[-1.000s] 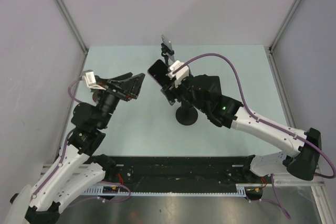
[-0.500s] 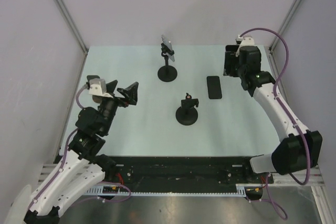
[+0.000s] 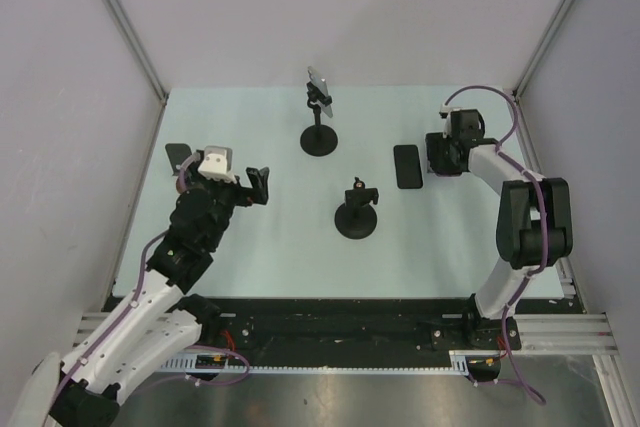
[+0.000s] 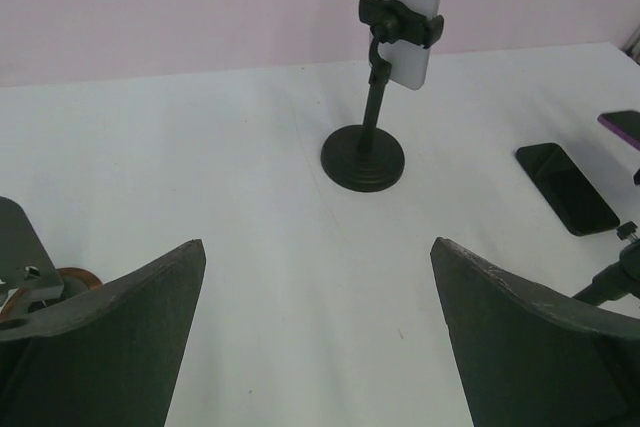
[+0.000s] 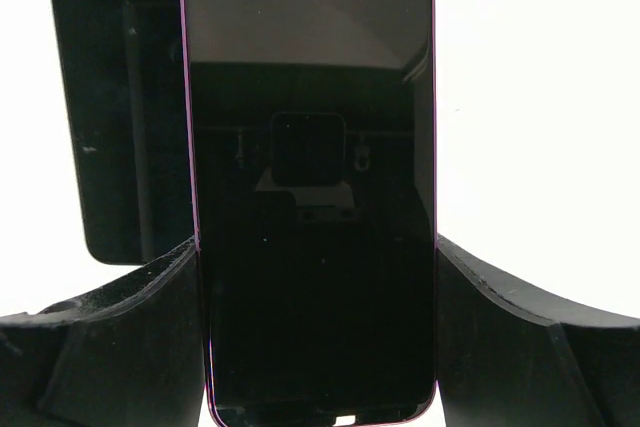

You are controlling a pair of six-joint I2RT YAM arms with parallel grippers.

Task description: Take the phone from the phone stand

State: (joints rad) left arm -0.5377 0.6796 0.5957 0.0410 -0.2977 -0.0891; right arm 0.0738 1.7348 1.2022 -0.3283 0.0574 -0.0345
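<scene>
The purple-rimmed phone [image 5: 310, 187] is sitting out of any stand, pinched by its long edges in the right gripper [image 3: 438, 153], whose jaws are pressing against its sides. It is hanging low over the tabletop [image 3: 250, 127], just beside a black phone [image 3: 406, 165] lying flat, probably to be laid alongside. The near stand [image 3: 356, 211] is standing empty, so that removal looks done. The far stand [image 3: 320, 133] is clamping a white phone [image 4: 405, 7]. The left gripper [image 3: 258, 185] is hovering wide open and empty, facing it, likely lining up.
</scene>
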